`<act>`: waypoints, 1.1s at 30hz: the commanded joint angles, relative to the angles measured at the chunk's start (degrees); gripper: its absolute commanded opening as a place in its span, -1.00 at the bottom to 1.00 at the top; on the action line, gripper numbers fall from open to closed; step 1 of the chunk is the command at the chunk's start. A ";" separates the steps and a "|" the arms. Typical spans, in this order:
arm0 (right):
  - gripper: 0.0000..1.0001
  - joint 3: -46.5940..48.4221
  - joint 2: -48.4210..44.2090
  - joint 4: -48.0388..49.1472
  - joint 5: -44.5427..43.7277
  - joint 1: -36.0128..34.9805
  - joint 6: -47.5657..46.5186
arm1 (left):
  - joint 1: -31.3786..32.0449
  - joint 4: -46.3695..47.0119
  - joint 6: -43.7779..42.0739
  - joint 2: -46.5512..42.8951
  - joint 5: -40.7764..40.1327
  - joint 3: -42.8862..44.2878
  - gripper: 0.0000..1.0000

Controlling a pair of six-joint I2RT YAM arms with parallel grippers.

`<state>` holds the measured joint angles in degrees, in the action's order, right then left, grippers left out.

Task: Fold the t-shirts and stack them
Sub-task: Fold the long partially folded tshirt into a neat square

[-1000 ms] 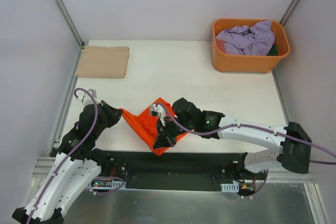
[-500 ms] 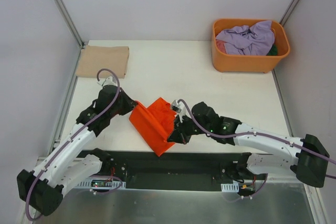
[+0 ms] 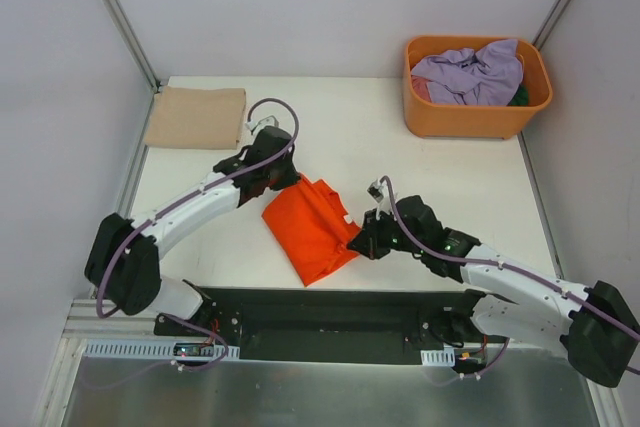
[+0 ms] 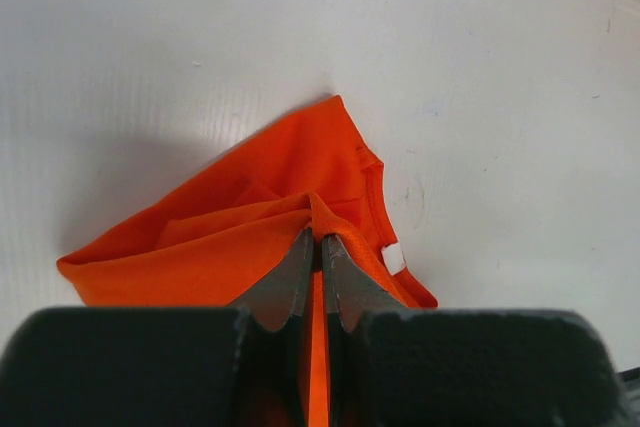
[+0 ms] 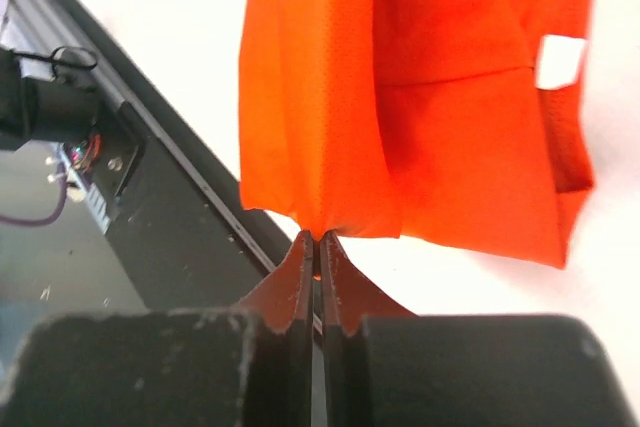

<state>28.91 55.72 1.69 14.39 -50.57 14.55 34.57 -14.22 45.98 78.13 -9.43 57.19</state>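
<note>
- Your left gripper (image 3: 287,176) is clenched on a bunched fold at the far corner of the orange t-shirt (image 3: 312,229); in the top view the cloth trails off toward 5 o'clock.
- Your right gripper (image 3: 360,243) is pinched shut on the shirt's edge, with the cloth at its 9 o'clock.
- The shirt lies on the table (image 3: 330,127) between them, long axis 11 to 5.
- The folded tan t-shirt (image 3: 196,117) sits well apart, at 10 o'clock from the left gripper. That arm looks better placed for stacking.

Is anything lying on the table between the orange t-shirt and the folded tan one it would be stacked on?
Nothing visible does. Only bare table separates the orange t-shirt from the folded tan t-shirt. The left pincer, shut on the orange cloth, sits on that side.
</note>
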 commanded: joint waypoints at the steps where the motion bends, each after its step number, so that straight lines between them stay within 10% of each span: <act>1: -0.98 -1.31 -0.62 -0.55 -3.14 2.57 1.63 | 0.32 2.70 -1.94 7.63 -1.91 6.61 -1.00; 13: -0.91 -4.21 -2.37 -4.94 -12.63 7.41 4.70 | 1.29 2.88 -4.14 25.66 1.61 19.53 -1.00; 16: -0.64 -4.39 -2.99 -6.69 -17.17 8.64 5.05 | 1.29 2.79 -5.45 29.70 2.48 22.69 -0.92; 24: 0.23 0.97 -2.64 -16.81 -28.20 10.05 4.10 | 1.47 2.88 -10.90 33.76 9.34 27.98 0.42; 33: 0.92 4.49 -2.91 -6.91 -11.35 10.05 -0.66 | 2.43 2.88 -16.09 23.67 10.40 23.33 0.98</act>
<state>30.87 53.60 -12.34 -6.46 -40.66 15.73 36.10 -12.23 33.93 110.45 0.62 82.30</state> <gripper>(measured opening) 0.973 0.985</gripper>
